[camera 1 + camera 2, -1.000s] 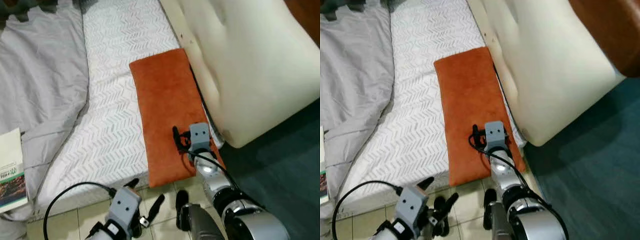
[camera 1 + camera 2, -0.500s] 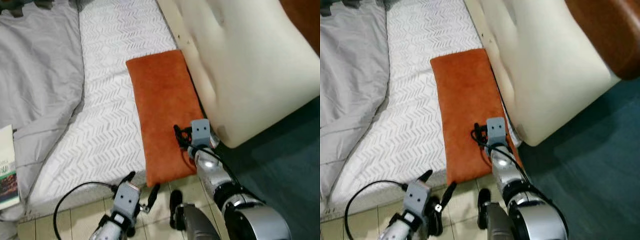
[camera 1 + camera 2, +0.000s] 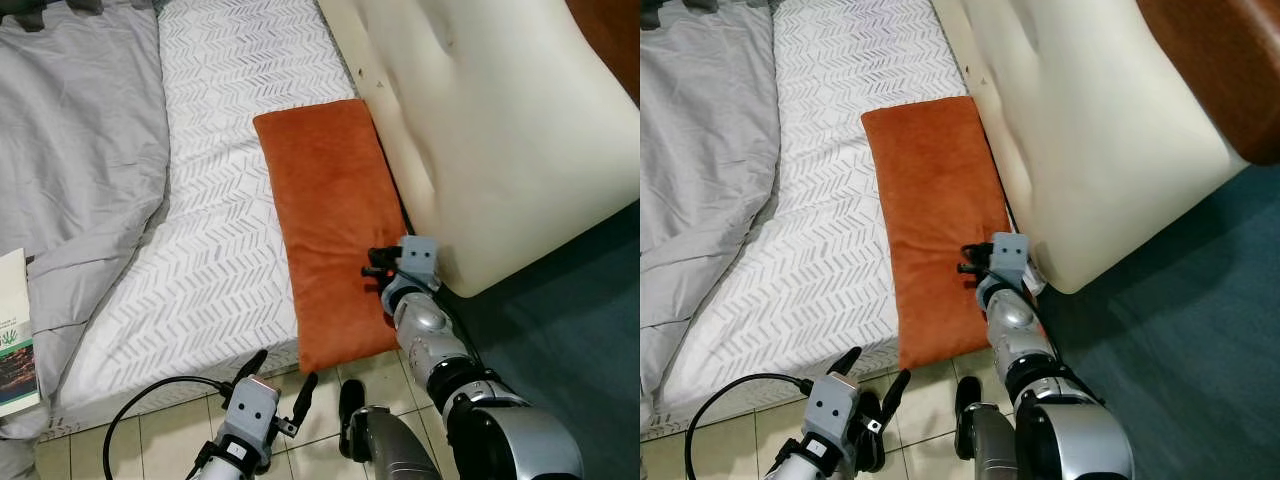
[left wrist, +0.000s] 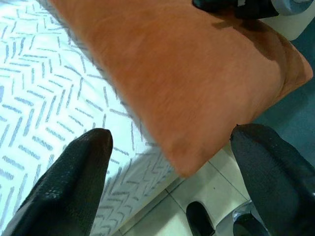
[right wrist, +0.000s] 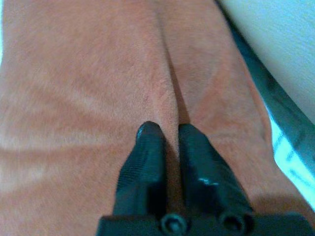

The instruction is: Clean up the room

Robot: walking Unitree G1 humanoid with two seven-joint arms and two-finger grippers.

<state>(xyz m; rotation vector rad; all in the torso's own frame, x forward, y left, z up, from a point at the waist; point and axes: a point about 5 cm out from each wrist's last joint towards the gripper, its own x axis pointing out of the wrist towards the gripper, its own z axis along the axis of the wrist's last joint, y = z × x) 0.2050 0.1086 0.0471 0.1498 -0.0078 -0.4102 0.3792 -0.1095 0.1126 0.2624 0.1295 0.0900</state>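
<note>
Cushion [image 3: 330,225], rust-orange, lies lengthwise on the bed's chevron-patterned mattress [image 3: 220,200], its long edge tucked against the cream headboard [image 3: 500,130] and its near end reaching the mattress edge. My right pincer [image 5: 167,135] presses onto the cushion beside its headboard-side edge, fingers drawn nearly together on a raised fold of the fabric; whether the pinch has truly caught I cannot make out. My left pincer [image 4: 167,162] hovers below the mattress edge over the tiled floor [image 3: 180,425], fingers spread wide and empty. A grey duvet [image 3: 80,150] covers the bed's far side, and a book [image 3: 15,345] is cut off at the frame edge.
</note>
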